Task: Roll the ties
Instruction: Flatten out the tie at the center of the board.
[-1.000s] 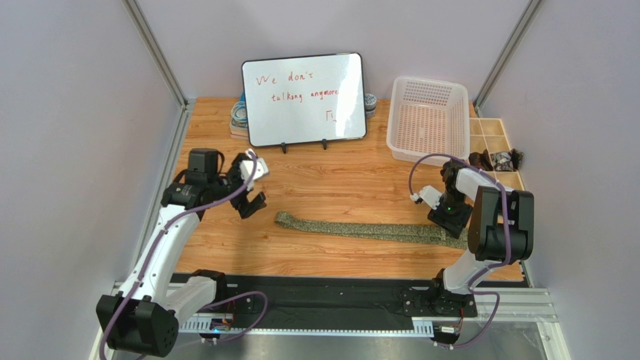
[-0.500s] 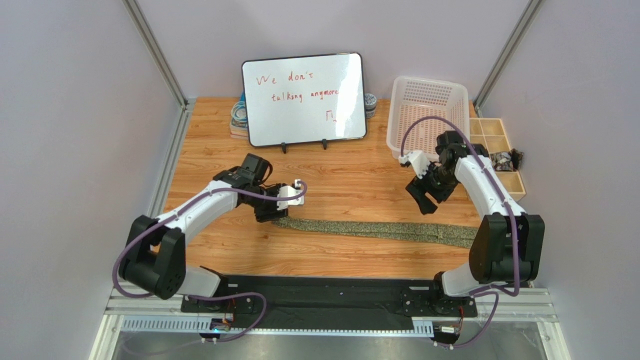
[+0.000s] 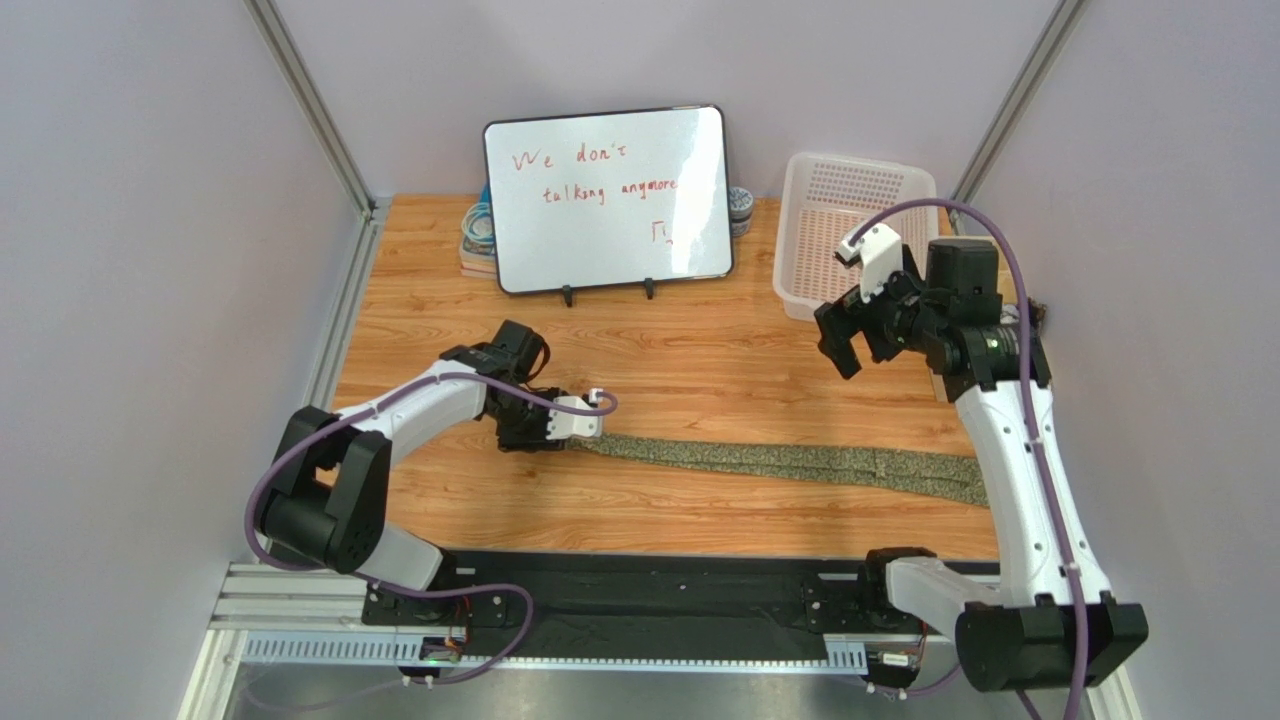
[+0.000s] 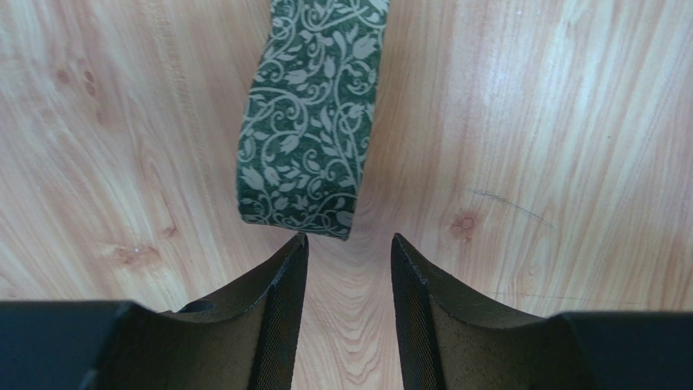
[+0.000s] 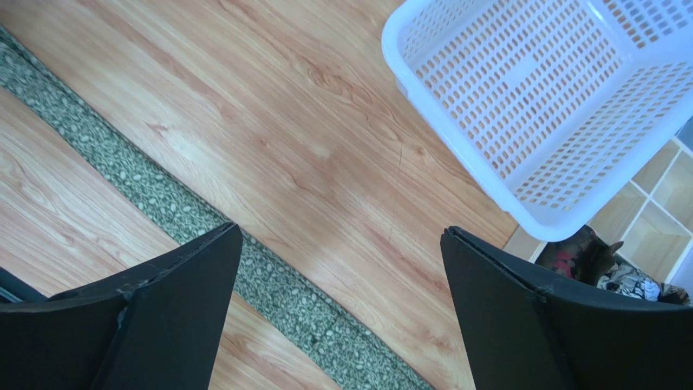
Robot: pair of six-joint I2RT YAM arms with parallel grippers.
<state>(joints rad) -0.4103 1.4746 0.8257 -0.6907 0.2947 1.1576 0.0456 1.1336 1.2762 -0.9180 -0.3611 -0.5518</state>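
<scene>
**Currently: necktie flat on table, left gripper at its end, right gripper clear**

Top external view. Writing: the whiteboard (image 3: 609, 195) carries red handwriting, "We don't talking anymore". The necktie (image 3: 781, 461) lies flat and unrolled across the near part of the wooden table (image 3: 676, 353). The left gripper (image 3: 579, 428) is low at the tie's left end. The right gripper (image 3: 846, 338) is raised near the white basket (image 3: 784, 285), well apart from the tie.

Left wrist view. The necktie (image 4: 309, 138), dark green with a pale vine-and-flower weave, ends squarely just ahead of the left gripper (image 4: 348, 244). Fingers (image 4: 281, 301) stand narrowly apart, with only bare wood between them.

Right wrist view. The right gripper (image 5: 342, 230) is spread wide and holds nothing. The necktie (image 5: 293, 305) runs diagonally below it, the basket (image 5: 488, 106) beyond.
</scene>
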